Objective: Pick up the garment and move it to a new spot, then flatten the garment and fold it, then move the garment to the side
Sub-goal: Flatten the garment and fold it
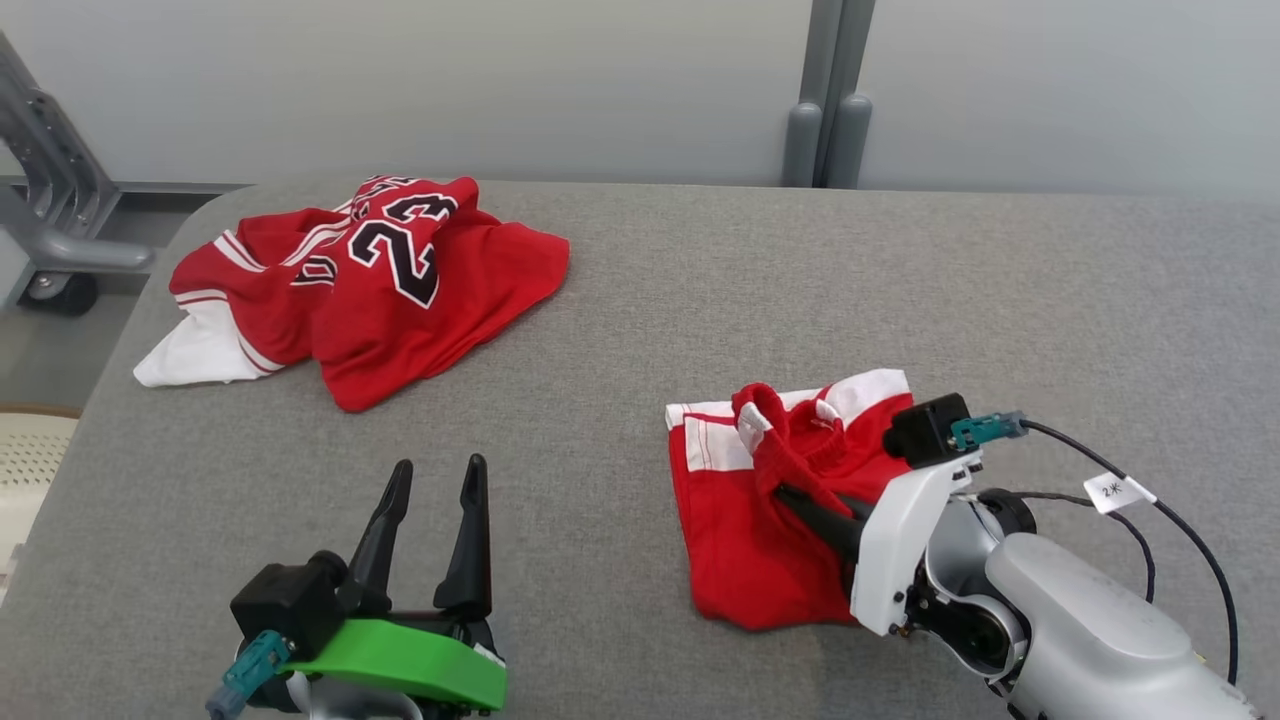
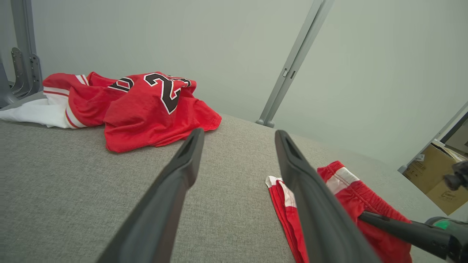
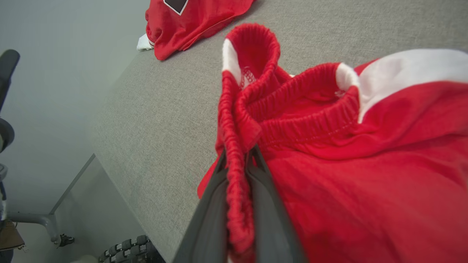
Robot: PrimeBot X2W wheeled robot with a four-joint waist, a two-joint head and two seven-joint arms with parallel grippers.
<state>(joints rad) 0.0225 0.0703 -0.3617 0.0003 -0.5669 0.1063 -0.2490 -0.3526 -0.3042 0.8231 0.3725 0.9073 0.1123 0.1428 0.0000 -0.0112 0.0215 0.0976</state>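
We find the dark fingers (image 3: 210,219) of the right jaws clamped on the elastic waistband of the red shorts with white side panels (image 1: 740,540). The shorts lie crumpled on the grey fabric-covered bench (image 1: 700,280), right of centre. The left jaws stand wide and empty above the bench's front left. A crumpled red jersey numbered 23 (image 1: 380,320) lies well apart, far left

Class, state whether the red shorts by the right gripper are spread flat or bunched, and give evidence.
Bunched, not flat. The red shorts lie crumpled, their waistband looped upward, pinched by the shut right gripper.
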